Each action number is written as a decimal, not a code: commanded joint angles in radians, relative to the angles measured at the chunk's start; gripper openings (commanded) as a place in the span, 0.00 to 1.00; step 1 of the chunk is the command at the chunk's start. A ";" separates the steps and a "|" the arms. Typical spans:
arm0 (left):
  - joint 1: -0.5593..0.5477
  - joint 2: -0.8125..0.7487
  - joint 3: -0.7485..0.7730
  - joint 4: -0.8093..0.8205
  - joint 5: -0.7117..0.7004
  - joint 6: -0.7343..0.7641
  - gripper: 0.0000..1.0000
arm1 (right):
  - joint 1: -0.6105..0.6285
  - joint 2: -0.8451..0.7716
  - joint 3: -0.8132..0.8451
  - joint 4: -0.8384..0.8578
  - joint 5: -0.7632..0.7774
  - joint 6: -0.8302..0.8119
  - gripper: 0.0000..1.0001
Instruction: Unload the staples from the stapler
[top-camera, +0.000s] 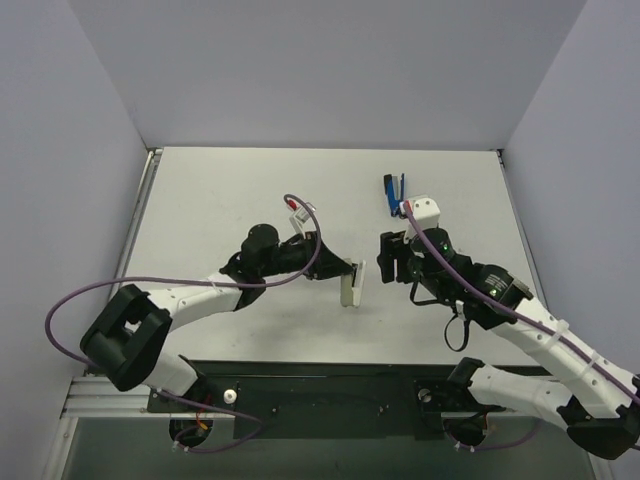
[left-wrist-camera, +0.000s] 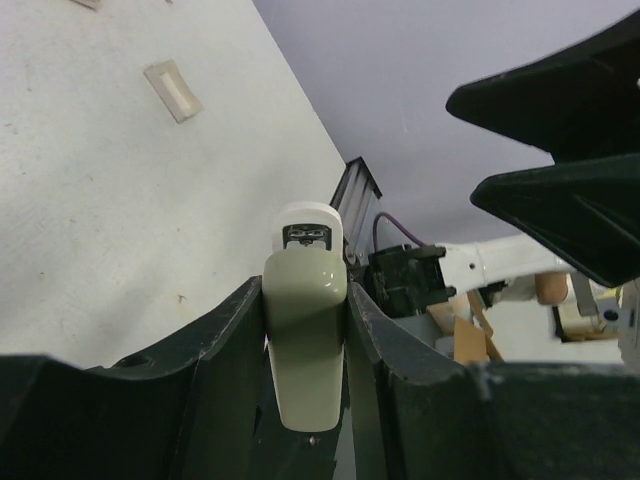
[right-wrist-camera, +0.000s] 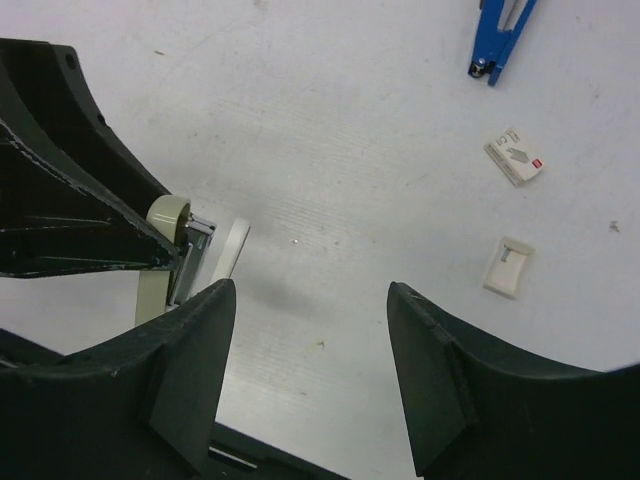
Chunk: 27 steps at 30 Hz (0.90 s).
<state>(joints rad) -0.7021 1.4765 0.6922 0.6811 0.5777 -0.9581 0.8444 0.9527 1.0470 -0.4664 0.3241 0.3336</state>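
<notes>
My left gripper (top-camera: 343, 276) is shut on a pale green stapler (top-camera: 351, 285) and holds it near the table's middle. In the left wrist view the stapler (left-wrist-camera: 305, 330) sits between both fingers, its front opening facing away. In the right wrist view the stapler (right-wrist-camera: 160, 270) shows a metal magazine (right-wrist-camera: 196, 248) and a white part (right-wrist-camera: 232, 250) spread apart from it. My right gripper (top-camera: 389, 258) is open and empty just right of the stapler; its fingers (right-wrist-camera: 200, 340) frame bare table. I see no staples clearly; a small pale rectangular piece (right-wrist-camera: 508, 267) lies on the table, also in the left wrist view (left-wrist-camera: 173, 90).
A blue stapler lies at the back right and shows in the right wrist view (right-wrist-camera: 500, 35). A small white box with a red mark (right-wrist-camera: 515, 155) lies on the table (top-camera: 220, 200), seen in the right wrist view. Grey walls enclose three sides.
</notes>
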 joint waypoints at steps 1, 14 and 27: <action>-0.028 -0.122 0.114 -0.203 0.134 0.169 0.00 | -0.019 -0.060 0.082 -0.066 -0.184 -0.097 0.57; -0.120 -0.285 0.343 -0.870 0.201 0.622 0.00 | -0.027 -0.037 0.189 -0.163 -0.632 -0.206 0.60; -0.169 -0.349 0.334 -0.937 0.278 0.722 0.00 | -0.022 0.046 0.188 -0.144 -0.938 -0.292 0.58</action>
<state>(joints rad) -0.8684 1.1999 0.9993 -0.2714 0.8242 -0.2749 0.8234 0.9936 1.2118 -0.6147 -0.5003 0.0879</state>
